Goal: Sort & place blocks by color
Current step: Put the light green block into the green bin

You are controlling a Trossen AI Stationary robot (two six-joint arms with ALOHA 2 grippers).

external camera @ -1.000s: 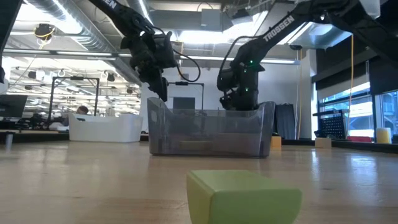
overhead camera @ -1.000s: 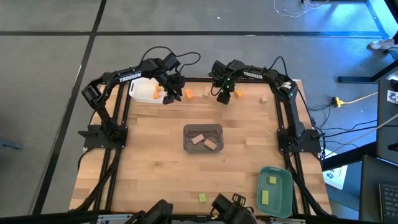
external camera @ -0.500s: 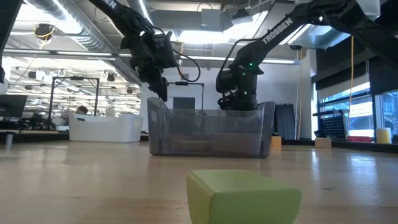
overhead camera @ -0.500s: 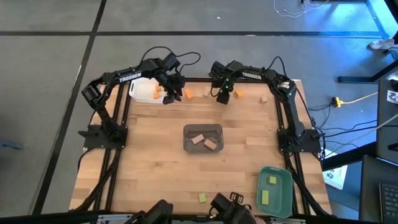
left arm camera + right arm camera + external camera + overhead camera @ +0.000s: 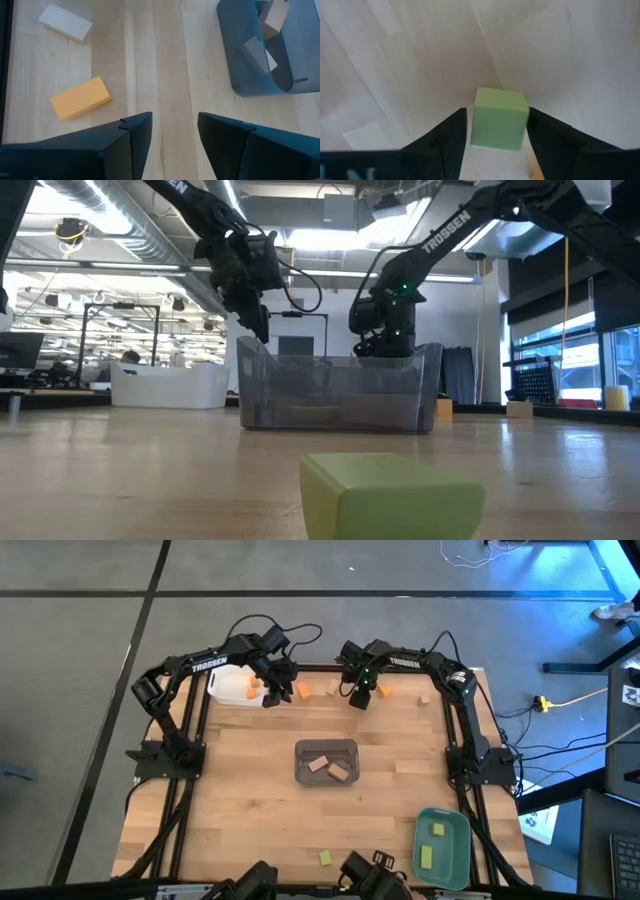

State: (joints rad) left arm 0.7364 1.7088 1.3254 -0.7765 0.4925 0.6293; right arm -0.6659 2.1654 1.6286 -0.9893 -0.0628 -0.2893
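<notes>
Our left gripper (image 5: 172, 132) hangs with jaws parted and nothing between them near the white tray (image 5: 228, 688) — an orange block (image 5: 80, 97) lies just beside it. Our right gripper (image 5: 497, 131) — at the table's far edge — has a green cube (image 5: 500, 118) between its open fingers.

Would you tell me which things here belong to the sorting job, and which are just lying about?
Job: green cube, orange block, tan blocks, yellow-green blocks; grey tray, teal tray, white tray.
Lying about: yellow floor cable.
</notes>
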